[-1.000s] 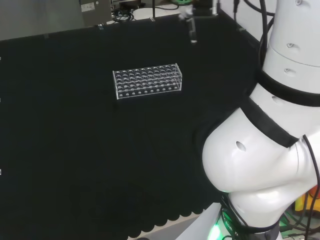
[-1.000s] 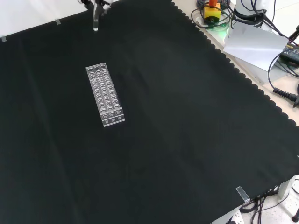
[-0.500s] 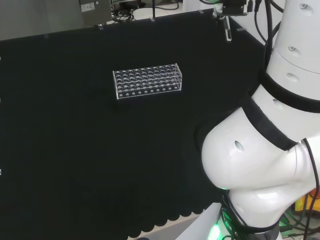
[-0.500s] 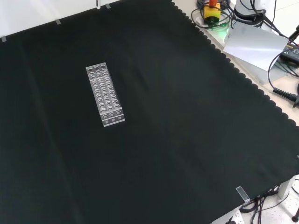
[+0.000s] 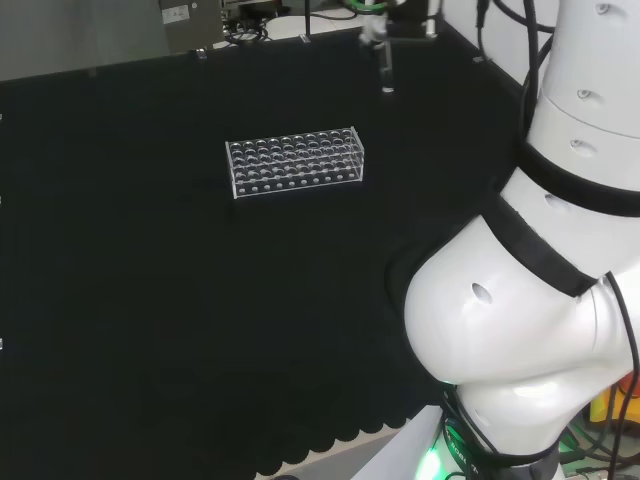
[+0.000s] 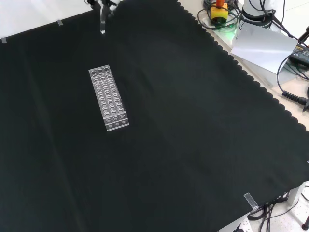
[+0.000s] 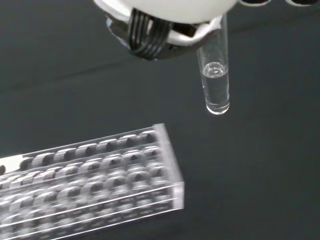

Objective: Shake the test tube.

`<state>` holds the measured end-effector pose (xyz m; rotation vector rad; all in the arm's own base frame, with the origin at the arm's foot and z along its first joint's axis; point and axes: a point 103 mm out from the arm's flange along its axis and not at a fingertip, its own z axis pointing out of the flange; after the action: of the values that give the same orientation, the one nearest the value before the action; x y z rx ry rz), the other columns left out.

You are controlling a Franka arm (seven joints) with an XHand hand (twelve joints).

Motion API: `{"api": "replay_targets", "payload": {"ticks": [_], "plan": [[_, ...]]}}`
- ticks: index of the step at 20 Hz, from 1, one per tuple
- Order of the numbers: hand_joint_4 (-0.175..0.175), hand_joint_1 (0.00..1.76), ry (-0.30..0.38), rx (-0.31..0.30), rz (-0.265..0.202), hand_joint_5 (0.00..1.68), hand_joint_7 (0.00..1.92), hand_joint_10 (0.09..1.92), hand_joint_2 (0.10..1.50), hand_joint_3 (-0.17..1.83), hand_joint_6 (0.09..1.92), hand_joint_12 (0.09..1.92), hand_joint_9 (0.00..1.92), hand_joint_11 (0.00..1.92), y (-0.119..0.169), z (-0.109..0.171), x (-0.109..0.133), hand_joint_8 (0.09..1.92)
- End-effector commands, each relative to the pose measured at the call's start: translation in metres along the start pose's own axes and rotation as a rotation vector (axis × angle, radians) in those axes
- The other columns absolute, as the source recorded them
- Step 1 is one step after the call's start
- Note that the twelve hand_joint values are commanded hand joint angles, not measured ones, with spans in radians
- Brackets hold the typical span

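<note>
A clear glass test tube [image 7: 215, 75] hangs upright with a little clear liquid in its bottom end. Its upper end is held by the black and white hand [image 7: 165, 22], which is shut on it. In the head view the test tube [image 5: 385, 70] hangs high over the far right part of the cloth, beyond the rack's right end. In the front view the test tube [image 6: 103, 21] hangs from the hand [image 6: 104, 3] at the top edge. A clear plastic tube rack [image 5: 293, 160] with several empty holes lies on the black cloth [image 6: 193, 145]; the rack [image 6: 108, 99] stands well apart from the tube.
The arm's own big white links [image 5: 520, 330] stand at the head view's right. Off the cloth's scalloped edge, in the front view, lie a yellow and orange device [image 6: 218, 12], a grey sheet [image 6: 263, 46] and cables [image 6: 292, 94].
Half a second ago the tube had swung to the right in the head view and out of the front view's top. Now it is back left and lower, about where it hung a second ago.
</note>
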<state>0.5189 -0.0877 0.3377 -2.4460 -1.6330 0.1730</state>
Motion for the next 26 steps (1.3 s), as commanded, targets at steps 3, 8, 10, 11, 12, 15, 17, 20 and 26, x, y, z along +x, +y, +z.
{"api": "replay_targets", "payload": {"ticks": [3,8,10,11,12,15,17,20,26], "plan": [[-0.175,1.21,0.049,0.013,-0.252,1.25,1.68,0.55,0.73,0.54,0.66,0.85,1.55,1.24,-0.016,0.008,0.124,0.51],[-0.175,1.21,0.057,0.015,-0.332,1.25,1.68,0.55,0.73,0.54,0.66,0.86,1.55,1.24,-0.028,0.008,0.156,0.51],[-0.175,1.21,0.045,0.015,-0.333,1.25,1.68,0.55,0.73,0.54,0.66,0.86,1.55,1.24,-0.027,0.009,0.155,0.51],[-0.175,1.21,0.037,0.016,-0.325,1.25,1.68,0.55,0.73,0.55,0.66,0.86,1.55,1.24,-0.025,0.009,0.150,0.51],[-0.175,1.21,0.028,0.017,-0.315,1.25,1.68,0.55,0.73,0.55,0.66,0.86,1.55,1.24,-0.023,0.010,0.145,0.51],[-0.175,1.21,0.002,0.016,-0.266,1.25,1.68,0.55,0.73,0.55,0.66,0.86,1.55,1.24,-0.014,0.010,0.117,0.51],[-0.175,1.21,-0.020,0.014,-0.218,1.25,1.68,0.55,0.73,0.55,0.66,0.86,1.55,1.24,-0.007,0.010,0.092,0.51],[-0.175,1.21,-0.041,0.001,-0.118,1.25,1.68,0.55,0.73,0.55,0.66,0.86,1.55,1.24,0.002,0.007,0.050,0.51],[-0.175,1.21,-0.028,-0.009,0.102,1.25,1.68,0.55,0.73,0.55,0.66,0.86,1.55,1.23,0.015,-0.005,-0.043,0.51]]}}
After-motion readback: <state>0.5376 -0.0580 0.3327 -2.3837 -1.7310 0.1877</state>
